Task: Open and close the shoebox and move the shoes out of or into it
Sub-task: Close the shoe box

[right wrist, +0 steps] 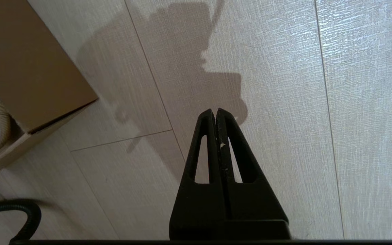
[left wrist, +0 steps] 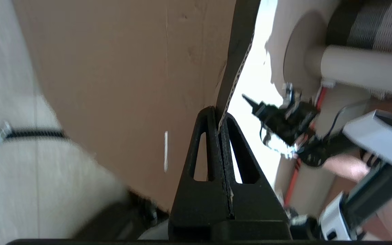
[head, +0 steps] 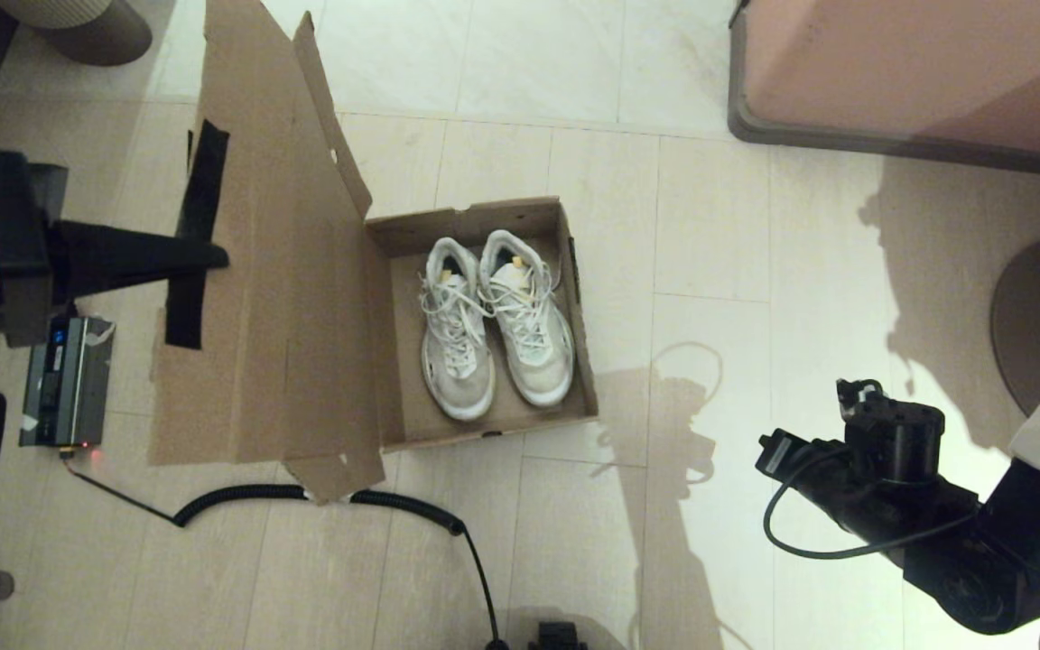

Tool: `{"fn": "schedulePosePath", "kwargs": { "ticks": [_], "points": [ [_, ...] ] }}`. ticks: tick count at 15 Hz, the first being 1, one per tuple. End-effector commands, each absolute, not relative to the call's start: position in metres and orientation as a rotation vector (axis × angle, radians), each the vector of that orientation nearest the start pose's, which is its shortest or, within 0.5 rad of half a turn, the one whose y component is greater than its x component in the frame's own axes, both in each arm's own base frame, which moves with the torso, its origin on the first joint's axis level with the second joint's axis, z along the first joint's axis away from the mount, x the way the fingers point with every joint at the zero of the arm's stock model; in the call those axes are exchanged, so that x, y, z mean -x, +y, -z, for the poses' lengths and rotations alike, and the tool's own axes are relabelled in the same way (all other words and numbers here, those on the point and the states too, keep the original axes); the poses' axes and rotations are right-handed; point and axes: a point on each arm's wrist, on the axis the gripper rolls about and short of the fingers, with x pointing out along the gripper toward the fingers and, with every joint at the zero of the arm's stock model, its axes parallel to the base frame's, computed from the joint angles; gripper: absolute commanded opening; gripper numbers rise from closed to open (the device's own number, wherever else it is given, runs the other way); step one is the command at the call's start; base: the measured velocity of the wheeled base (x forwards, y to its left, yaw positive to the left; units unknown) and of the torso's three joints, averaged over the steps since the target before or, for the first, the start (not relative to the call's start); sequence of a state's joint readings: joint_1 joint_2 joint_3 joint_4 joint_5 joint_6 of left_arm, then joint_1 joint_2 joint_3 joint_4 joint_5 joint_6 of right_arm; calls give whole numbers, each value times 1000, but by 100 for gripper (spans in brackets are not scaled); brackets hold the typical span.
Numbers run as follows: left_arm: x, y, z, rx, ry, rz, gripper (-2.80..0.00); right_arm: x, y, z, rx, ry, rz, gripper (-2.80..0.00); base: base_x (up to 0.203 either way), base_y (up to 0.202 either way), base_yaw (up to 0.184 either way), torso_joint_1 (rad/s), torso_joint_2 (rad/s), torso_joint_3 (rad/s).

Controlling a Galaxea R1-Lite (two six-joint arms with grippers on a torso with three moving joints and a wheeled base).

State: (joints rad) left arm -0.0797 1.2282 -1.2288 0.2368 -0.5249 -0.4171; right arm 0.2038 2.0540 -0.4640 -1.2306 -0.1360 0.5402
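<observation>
1. The shoebox (head: 484,424) sits on the pale tiled floor (head: 719,271), near the middle, with its lid (head: 258,271) swung open to the robot's left.
2. The two white shoes (head: 493,325) lie side by side inside the shoebox, laces up.
3. The left gripper (head: 213,257) reaches in from the left edge of the floor. Its fingers (left wrist: 213,149) are pinched tight on the lid's edge, at the dark tape strip (head: 199,235).
4. The right gripper (right wrist: 215,112) hangs over bare floor to the right of the shoebox, well apart from it. Its fingers are pressed together and hold nothing.
5. A black coiled cable (head: 303,496) runs along the floor under the lid's near corner.
</observation>
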Motion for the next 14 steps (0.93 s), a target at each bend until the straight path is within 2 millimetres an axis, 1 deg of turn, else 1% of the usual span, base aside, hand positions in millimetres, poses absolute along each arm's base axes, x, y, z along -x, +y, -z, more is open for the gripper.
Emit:
{"fn": "schedulePosePath", "kwargs": {
  "ticks": [1, 2, 5, 6, 7, 11, 12, 14],
  "points": [
    [-170, -28, -320, 459, 401, 553, -280, -301, 59, -55, -478, 355, 29, -280, 0, 0, 0, 0, 0, 0],
    [-173, -28, -316, 456, 395, 557, -280, -300, 59, -55, -478, 356, 31, -280, 0, 0, 0, 0, 0, 0],
    [-176, -31, -316, 445, 380, 569, -280, -300, 59, -53, -478, 362, 31, -280, 0, 0, 0, 0, 0, 0],
    [-175, -33, -316, 443, 383, 576, -18, -300, 59, -51, -477, 370, 32, -280, 0, 0, 0, 0, 0, 0],
    [-175, -35, -316, 443, 387, 586, 0, -298, 58, -50, -475, 379, 34, -280, 0, 0, 0, 0, 0, 0],
    [-177, -39, -315, 441, 398, 607, 0, -293, 57, -47, -473, 395, 41, -280, 0, 0, 0, 0, 0, 0],
    [-179, -40, -313, 445, 408, 608, 0, -292, 57, -46, -472, 400, 44, -280, 0, 0, 0, 0, 0, 0],
    [-189, -44, -306, 453, 442, 610, 0, -291, 57, -45, -472, 406, 46, -280, 0, 0, 0, 0, 0, 0]
  ]
}}
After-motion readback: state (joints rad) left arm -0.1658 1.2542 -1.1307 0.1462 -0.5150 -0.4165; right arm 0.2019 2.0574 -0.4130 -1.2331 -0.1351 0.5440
